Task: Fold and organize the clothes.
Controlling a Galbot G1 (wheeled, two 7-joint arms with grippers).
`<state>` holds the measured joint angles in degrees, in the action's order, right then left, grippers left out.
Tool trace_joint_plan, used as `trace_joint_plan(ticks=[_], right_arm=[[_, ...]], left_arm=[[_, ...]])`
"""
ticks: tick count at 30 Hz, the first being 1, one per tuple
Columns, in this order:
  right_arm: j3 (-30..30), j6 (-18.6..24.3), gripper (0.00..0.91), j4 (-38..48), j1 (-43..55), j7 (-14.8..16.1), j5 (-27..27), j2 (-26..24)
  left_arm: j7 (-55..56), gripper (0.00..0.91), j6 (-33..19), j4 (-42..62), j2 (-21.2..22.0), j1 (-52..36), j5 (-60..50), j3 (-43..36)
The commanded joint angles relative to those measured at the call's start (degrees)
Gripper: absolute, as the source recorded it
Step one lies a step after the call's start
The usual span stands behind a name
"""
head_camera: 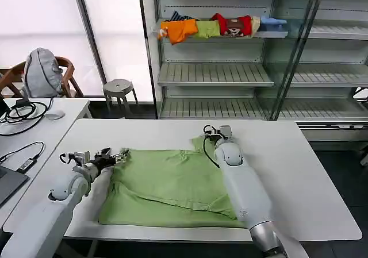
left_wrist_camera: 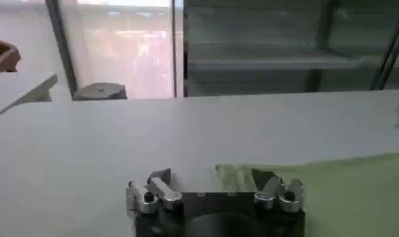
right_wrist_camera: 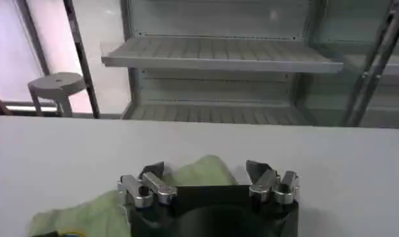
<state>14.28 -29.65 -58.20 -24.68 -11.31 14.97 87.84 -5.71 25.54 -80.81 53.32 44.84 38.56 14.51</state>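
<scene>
A light green polo shirt (head_camera: pixel 167 183) lies spread flat on the white table (head_camera: pixel 310 177), with a fold running across it. My left gripper (head_camera: pixel 119 153) is low over the shirt's far left corner. In the left wrist view that gripper (left_wrist_camera: pixel 212 175) is open, and the shirt's corner (left_wrist_camera: pixel 233 174) lies between its jaws. My right gripper (head_camera: pixel 211 132) is at the shirt's far right corner. It is open (right_wrist_camera: pixel 205 170) too, with a raised bump of the green cloth (right_wrist_camera: pixel 200 170) between its jaws. The collar and chest graphic are hidden.
A metal shelf unit (head_camera: pixel 213 74) behind the table holds a row of bunched orange, green, red and blue garments (head_camera: pixel 221 27). A stool (head_camera: pixel 118 88) and a chair (head_camera: pixel 40 74) stand at the back left. A side table (head_camera: pixel 40 129) on the left carries cables.
</scene>
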Motion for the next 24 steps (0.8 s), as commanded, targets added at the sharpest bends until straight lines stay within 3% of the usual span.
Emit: trace_joint_plan(ticks=[1,9,17,19,24], right_arm=[[0.02,-0.83,0.0,1.21,0.34,0.06,0.2,0.21],[0.18,-1.11,0.0,1.43,0.22,0.73,0.34,0.24],[-0.2,1.82,0.0,0.17,-0.04,2.17,-0.42,-0.52],[-1.65,4.05,0.0,-3.0,-1.43,3.16,-1.28,-1.97],[-2.92,1.38,0.0,-14.32,-5.53,2.04,0.95,-5.42]], left_arm=[[-0.78,0.02,-0.13,1.21,0.41,-0.86,0.01,-0.44],[-1.34,0.02,-0.28,1.9,0.97,-1.39,-0.02,-1.02],[-1.74,0.02,-2.1,1.68,1.22,-1.3,-0.38,-1.35],[-1.73,0.02,-2.38,-0.16,1.0,-0.14,-0.34,-0.8],[-1.51,0.02,-3.09,-4.43,0.06,2.67,1.29,1.69]])
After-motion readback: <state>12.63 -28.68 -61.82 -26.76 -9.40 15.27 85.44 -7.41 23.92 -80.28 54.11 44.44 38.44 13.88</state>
